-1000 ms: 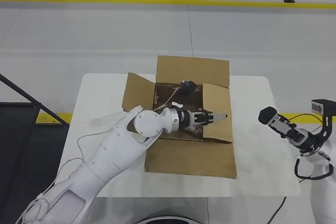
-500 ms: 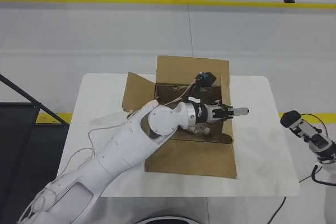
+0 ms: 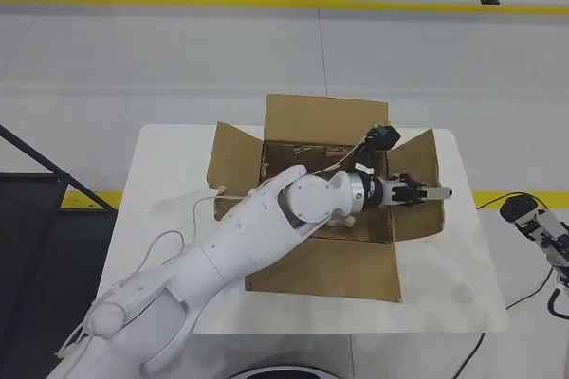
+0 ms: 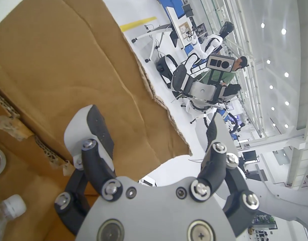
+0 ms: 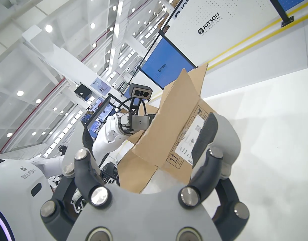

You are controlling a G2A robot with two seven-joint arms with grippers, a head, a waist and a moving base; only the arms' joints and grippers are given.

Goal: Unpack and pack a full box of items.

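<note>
Since a second ago my left arm has swept across the box to its right side, and the right flap (image 3: 419, 185), which lay folded inward, now stands pushed outward; the right arm has pulled back past the table's right edge. The cardboard box (image 3: 322, 270) sits in the middle of the white table (image 3: 171, 171), its four flaps open. My left gripper (image 3: 441, 191) reaches out over that right flap. In the left wrist view its fingers (image 4: 100, 129) are spread apart with nothing between them and the flap's inner face is just beside them, though I cannot tell whether they touch it. Down inside the box I see a clear plastic bottle (image 4: 8, 209) with a white cap. The right gripper (image 3: 512, 208) hangs well apart from the box, off the table's right side. In its own wrist view its jaws are released and empty, facing the box's outer wall.
</note>
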